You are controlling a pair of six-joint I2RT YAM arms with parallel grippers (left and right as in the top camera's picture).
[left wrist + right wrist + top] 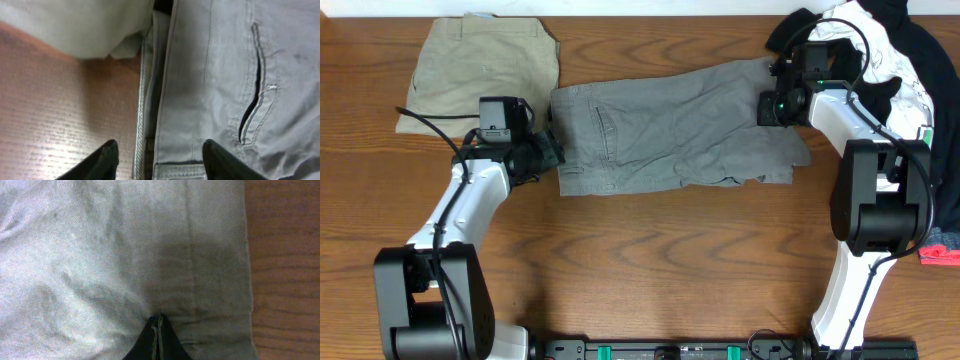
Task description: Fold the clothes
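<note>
Overhead view, starting from the near side: my two arms rise from the near edge of the wooden table (670, 270) and reach away from me, one on the left and one on the right. At the right edge of the table, a little farther, lies a small pink piece of cloth (940, 256), against a heap of dark clothes. Farther on, in the middle of the table, the grey shorts (670, 135) are spread flat, with the waistband to the left and the leg ends to the right. My left gripper (552, 150) is at the waistband end. In the left wrist view its two fingertips (107, 160) stand wide apart. The waistband edge (147, 100) runs between them, and they have hold of nothing. To the right of that edge I see the slit pocket (252, 85) of the shorts. My right gripper (772, 105) is at the right end of the shorts, over the far leg. In the right wrist view its fingertips (152, 342) are pressed together, with only a thin line between, low on the grey cloth close to the hem. I cannot tell if any cloth is nipped between them. At the far left the khaki shorts (485, 65) lie folded, just beside the grey waistband. At the far right a white shirt (905, 85) and a black garment (920, 40) lie together in a heap behind my right arm.
</note>
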